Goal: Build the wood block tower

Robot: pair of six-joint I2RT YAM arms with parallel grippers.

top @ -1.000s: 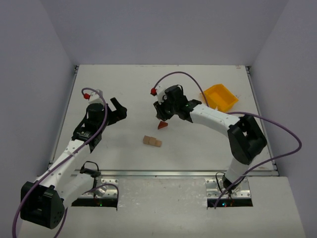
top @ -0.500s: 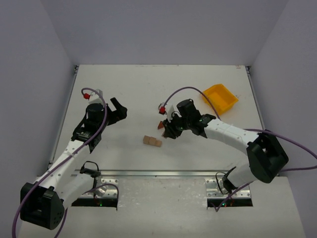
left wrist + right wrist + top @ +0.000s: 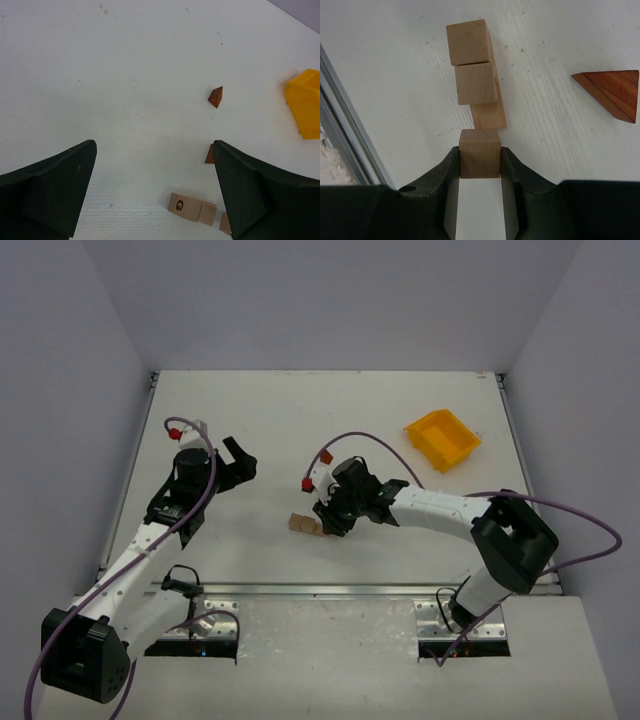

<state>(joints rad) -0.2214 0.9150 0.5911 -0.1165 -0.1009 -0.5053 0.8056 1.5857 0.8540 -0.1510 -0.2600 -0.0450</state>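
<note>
the right pincer [image 3: 480, 151] is closed on a pale cube [image 3: 480, 159], pinched between both fingers, at the lower end of the wood block tower [image 3: 476, 80], which so far is only a flat row of pale blocks. in the top view that row lies just below the frame's centre on the counter [image 3: 400, 400], with the right pincer touching or over its right end.

my reading: this is the placing step, with the cube at the row but not yet released. the next move calls for squaring the cube's faces with its neighbour, then opening gently so nothing gets nudged.

only the right wrist view shows the grip, and a reddish-brown wedge [image 3: 612, 92] at its right edge. whether the cube rests on the counter or hangs above it i cannot tell. the left wrist view adds a letter g on one block, a second wedge [image 3: 210, 154] beside a finger, and the yellow bin [image 3: 305, 102] at far right. the left pincer [image 3: 154, 150] hangs open and empty, well apart from the blocks.
</note>
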